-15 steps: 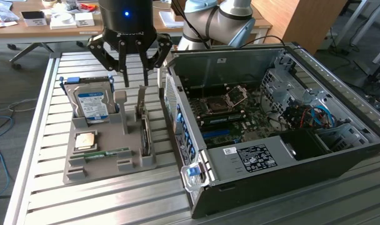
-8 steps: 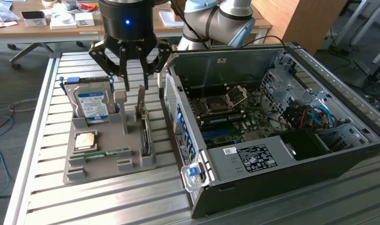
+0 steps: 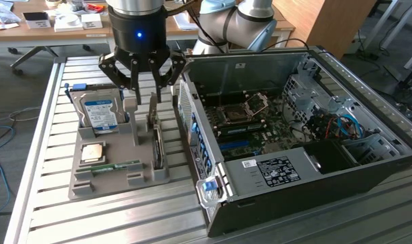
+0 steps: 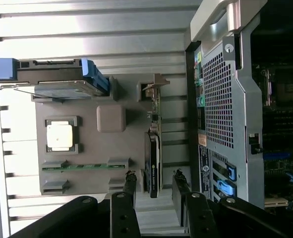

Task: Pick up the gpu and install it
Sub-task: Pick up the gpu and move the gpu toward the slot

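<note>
The gpu (image 3: 156, 145) on edge, just beneath spread jaws

We hold our arm (image 3: 223, 20) bent over, wrist (image 3: 138, 30) pointing straight down, gripper (image 3: 142, 99) hanging below with fingers (image 4: 130, 184) spread apart

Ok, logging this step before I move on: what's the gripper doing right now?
Gripper: open, holding nothing, fingers apart over the graphics card standing in the tray.
</note>
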Controlling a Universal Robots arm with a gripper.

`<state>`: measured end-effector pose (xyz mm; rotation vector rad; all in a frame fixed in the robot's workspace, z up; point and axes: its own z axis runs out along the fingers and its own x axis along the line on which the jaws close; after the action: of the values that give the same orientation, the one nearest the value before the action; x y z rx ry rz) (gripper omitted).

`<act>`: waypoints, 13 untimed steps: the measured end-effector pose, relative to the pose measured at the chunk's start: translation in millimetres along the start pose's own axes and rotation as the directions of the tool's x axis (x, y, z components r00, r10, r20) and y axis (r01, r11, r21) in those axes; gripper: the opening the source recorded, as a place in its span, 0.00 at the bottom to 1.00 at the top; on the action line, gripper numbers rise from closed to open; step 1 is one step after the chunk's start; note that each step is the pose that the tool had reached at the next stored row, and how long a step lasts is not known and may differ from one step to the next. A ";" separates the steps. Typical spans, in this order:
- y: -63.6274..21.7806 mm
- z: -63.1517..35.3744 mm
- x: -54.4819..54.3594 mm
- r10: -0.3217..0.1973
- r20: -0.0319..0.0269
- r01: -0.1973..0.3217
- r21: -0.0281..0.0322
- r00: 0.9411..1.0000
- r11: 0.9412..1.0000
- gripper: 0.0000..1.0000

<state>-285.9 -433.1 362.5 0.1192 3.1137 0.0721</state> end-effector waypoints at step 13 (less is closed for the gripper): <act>-0.6 13.7 0.3 0.000 0.000 0.000 -0.001 1.000 1.000 0.43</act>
<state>-285.9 -433.1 348.8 0.1192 3.1136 0.0742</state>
